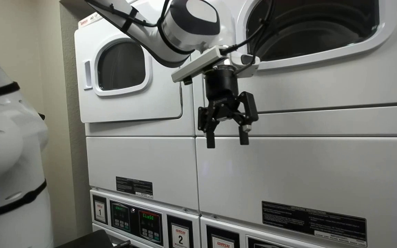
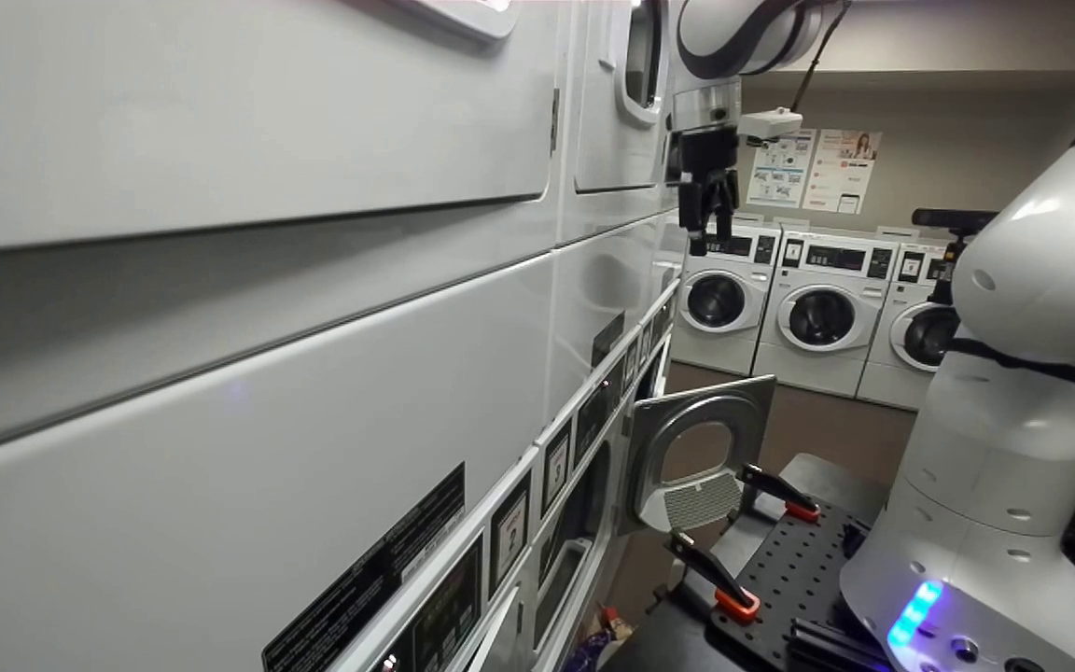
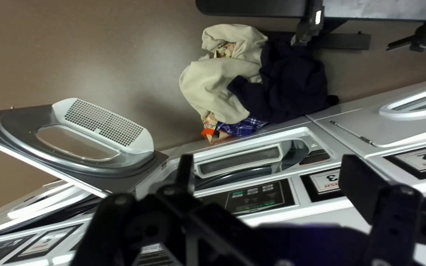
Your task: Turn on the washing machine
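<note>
The washing machine is the large white unit [image 1: 305, 162] on the right in an exterior view, with a big dark-glass door [image 1: 308, 31] above. Its flat front also shows further off in an exterior view [image 2: 605, 280]. Its black control strip [image 3: 261, 195] with green lit display lies beside the label 3 in the wrist view; in an exterior view the strip [image 1: 264, 243] is mostly cut off. My gripper [image 1: 227, 139] is open and empty, pointing down before the upper front panel, well above the strip. It also shows in an exterior view [image 2: 710, 235] and the wrist view [image 3: 268, 173].
A lower door [image 2: 687, 457] of the unit stands open towards the pegboard table [image 2: 780, 560] with clamps; it also shows in the wrist view [image 3: 76, 144]. Clothes [image 3: 227, 77] lie on the floor by the opening. A smaller-looking white unit [image 1: 140, 162] stands alongside.
</note>
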Robot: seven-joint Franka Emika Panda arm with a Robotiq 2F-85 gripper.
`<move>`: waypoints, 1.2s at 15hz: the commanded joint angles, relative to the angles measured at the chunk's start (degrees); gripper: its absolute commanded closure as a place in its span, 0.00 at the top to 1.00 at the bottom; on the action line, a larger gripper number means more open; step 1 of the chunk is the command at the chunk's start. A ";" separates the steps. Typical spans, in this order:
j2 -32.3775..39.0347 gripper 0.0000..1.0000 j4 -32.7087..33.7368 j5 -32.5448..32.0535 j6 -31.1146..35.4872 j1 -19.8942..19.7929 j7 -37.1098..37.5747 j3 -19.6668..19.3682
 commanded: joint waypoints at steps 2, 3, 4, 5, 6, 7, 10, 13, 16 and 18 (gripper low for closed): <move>3.78 1.00 -2.70 1.67 11.05 -2.05 -7.63 -5.50; 5.41 1.00 -3.18 2.89 13.04 -2.00 -9.69 -6.63; 7.67 1.00 -3.11 4.68 13.83 -1.75 -11.68 -7.59; 4.59 1.00 -3.00 2.70 11.46 -2.81 -8.77 -5.55; 5.72 1.00 -3.05 3.08 11.77 -3.00 -9.37 -5.88; 6.07 1.00 -2.96 3.05 11.77 -3.11 -9.35 -5.76; 5.77 1.00 -2.79 3.02 11.87 -3.06 -9.28 -5.48; 7.46 1.00 -3.30 3.03 13.14 -2.42 -11.24 -5.58; 11.76 1.00 -3.55 3.36 16.39 -1.91 -15.90 -6.30; 16.04 1.00 -3.42 3.88 19.77 -1.95 -19.28 -6.54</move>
